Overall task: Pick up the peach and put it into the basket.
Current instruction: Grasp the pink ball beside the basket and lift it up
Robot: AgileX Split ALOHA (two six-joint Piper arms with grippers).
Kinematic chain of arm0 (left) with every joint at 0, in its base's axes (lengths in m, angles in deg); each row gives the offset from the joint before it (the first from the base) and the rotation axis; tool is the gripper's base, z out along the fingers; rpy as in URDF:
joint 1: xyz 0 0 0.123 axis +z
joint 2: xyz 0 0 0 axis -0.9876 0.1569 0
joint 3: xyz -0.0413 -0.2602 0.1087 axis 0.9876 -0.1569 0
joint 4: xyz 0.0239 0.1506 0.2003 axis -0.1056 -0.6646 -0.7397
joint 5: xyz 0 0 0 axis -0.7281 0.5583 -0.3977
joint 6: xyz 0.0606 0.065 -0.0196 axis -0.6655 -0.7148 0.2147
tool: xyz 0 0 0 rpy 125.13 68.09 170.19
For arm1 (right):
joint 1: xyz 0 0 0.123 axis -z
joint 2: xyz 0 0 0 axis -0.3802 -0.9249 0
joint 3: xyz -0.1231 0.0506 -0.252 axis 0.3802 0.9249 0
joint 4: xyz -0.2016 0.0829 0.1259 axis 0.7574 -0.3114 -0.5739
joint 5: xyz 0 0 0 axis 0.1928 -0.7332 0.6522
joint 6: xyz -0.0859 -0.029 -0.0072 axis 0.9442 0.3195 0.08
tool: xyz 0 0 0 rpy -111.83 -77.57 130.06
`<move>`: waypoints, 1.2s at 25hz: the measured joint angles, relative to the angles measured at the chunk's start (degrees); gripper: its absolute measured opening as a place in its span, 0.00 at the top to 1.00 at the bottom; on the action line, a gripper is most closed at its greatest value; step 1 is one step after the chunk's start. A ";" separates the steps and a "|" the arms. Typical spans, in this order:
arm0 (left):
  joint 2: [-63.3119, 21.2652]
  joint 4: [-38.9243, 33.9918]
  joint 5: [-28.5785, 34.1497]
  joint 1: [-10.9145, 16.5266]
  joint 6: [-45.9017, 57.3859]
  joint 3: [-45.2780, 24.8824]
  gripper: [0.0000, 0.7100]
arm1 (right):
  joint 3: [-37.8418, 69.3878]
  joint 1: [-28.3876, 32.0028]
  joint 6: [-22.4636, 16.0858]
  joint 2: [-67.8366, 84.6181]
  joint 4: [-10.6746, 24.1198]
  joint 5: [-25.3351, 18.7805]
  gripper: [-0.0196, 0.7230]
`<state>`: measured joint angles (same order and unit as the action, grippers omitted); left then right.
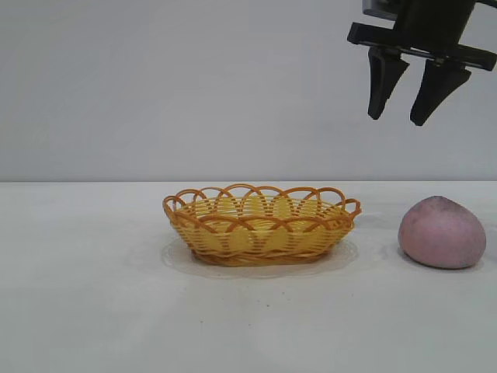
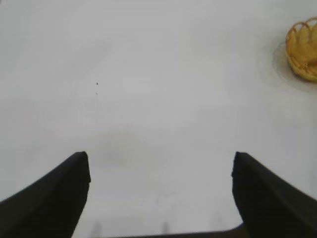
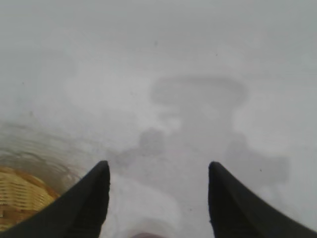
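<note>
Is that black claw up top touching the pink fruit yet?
Apart. The exterior view shows the right gripper hanging high with open jaws, bare wall between it and the peach on the table.

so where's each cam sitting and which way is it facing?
Exterior: low, level across the table; basket, peach, open right gripper above.
Left wrist: on the left arm, aimed down at table; open left gripper, basket at edge.
Right wrist: steeply down; own fingers, basket corner.
Shared: basket in all three.

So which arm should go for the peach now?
Right, probably. Its open tool hangs just above the peach, right of the basket. The left tool, also open, sees only bare table and the basket's edge.
</note>
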<state>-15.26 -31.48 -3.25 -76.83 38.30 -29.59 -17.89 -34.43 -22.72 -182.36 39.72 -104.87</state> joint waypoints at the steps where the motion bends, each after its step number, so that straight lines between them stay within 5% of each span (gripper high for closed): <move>1: -0.23 -0.11 0.14 0.00 0.40 0.00 0.26 | 0.00 0.00 0.00 -0.12 0.02 0.00 0.47; 10: -0.38 -0.87 0.14 0.00 0.76 0.00 0.26 | -0.09 0.00 0.00 -0.06 4.07 -0.72 0.47; 22: -0.38 -0.87 0.14 0.00 0.76 0.00 0.26 | -0.09 -0.81 0.00 1.40 6.68 -18.96 0.47; 30: -0.38 -0.87 0.14 0.00 0.76 0.00 0.26 | 6.40 -6.07 -0.08 2.07 5.55 -19.97 0.54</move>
<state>-15.63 -32.35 -3.11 -76.83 39.07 -29.59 -11.49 -40.50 -22.80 -180.29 45.27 -124.84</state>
